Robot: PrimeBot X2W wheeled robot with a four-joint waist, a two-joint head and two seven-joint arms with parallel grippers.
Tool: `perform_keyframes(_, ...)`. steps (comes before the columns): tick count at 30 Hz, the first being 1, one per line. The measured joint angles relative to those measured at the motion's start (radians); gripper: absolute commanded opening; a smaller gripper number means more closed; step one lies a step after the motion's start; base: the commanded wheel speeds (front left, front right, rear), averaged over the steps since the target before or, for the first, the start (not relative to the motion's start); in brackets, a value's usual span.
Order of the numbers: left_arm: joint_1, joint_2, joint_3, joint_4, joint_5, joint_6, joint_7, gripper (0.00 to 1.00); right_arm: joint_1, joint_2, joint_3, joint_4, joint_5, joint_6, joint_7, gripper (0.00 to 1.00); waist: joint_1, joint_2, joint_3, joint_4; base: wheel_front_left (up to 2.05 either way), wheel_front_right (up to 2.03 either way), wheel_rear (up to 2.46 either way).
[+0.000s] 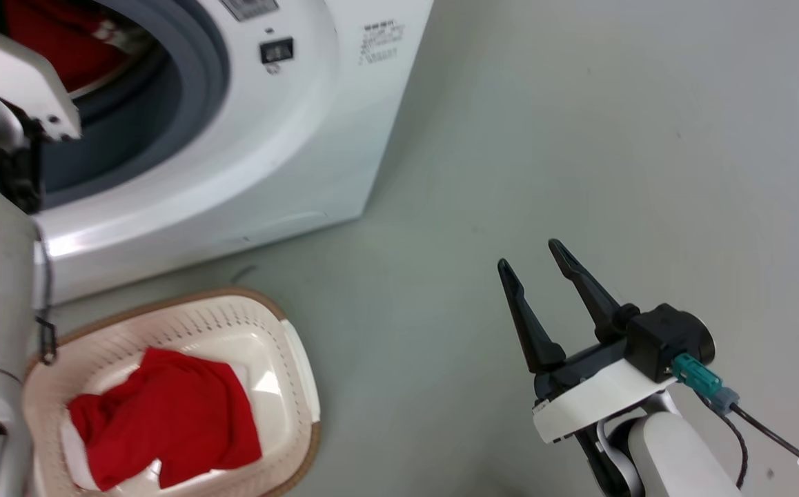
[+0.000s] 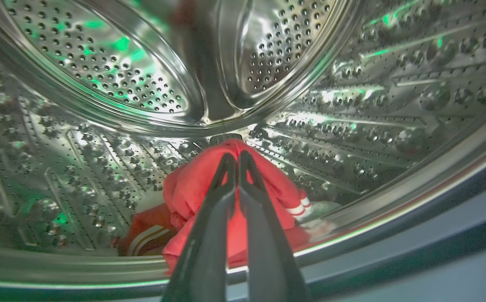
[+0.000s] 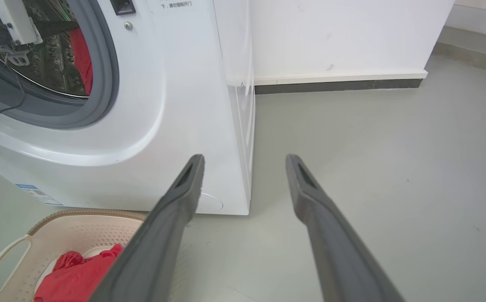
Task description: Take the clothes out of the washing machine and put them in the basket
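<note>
Head view: the right gripper [image 1: 529, 253] gapes empty, right of a cream perforated plastic basket [image 1: 199, 323] holding a red garment [image 1: 165, 414]. Left wrist view: the left gripper [image 2: 235, 155] pinches red striped-cuff clothes [image 2: 188, 188] inside the steel drum [image 2: 352, 126]. Right wrist view: right fingers [image 3: 171, 209] wide apart.

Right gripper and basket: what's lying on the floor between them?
Nothing: in the head view, bare grey floor separates the right gripper from the basket.

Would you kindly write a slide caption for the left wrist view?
Left gripper shut on a red garment inside the washing machine drum.
</note>
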Motion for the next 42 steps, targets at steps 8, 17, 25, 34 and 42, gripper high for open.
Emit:
perform_keyframes(8, 0.115, -0.061, 0.019, 0.034, -0.045, -0.024, -0.124, 0.0, 0.059, 0.0, -0.031, -0.01, -0.028, 0.0, 0.05, 1.0, -0.0001, 0.0, -0.142, 0.05, 0.0, 0.0, 0.0)
perform_keyframes(17, 0.286, -0.111, 0.064, -0.143, -0.062, -0.031, -0.141, 0.0, 0.149, 0.0, -0.063, -0.045, -0.049, 0.0, 0.107, 1.0, -0.0002, 0.0, -0.295, 0.094, 0.0, 0.0, 0.0)
perform_keyframes(25, 0.479, -0.151, 0.112, -0.389, -0.045, -0.034, -0.141, 0.0, 0.201, 0.0, -0.086, -0.078, -0.065, 0.0, 0.137, 1.0, -0.0003, 0.0, -0.4, 0.138, 0.0, 0.0, 0.0)
perform_keyframes(34, 0.694, -0.212, 0.095, -0.653, -0.016, -0.026, -0.144, 0.0, 0.242, 0.0, -0.124, -0.103, -0.064, 0.0, 0.153, 1.0, -0.0003, 0.0, -0.462, 0.219, 0.0, 0.0, 0.0)
perform_keyframes(42, 0.883, -0.248, 0.026, -0.89, -0.003, -0.014, -0.101, 0.0, 0.274, -0.001, -0.156, -0.117, -0.072, 0.0, 0.162, 1.0, -0.0002, 0.0, -0.484, 0.305, 0.0, 0.0, 0.0)
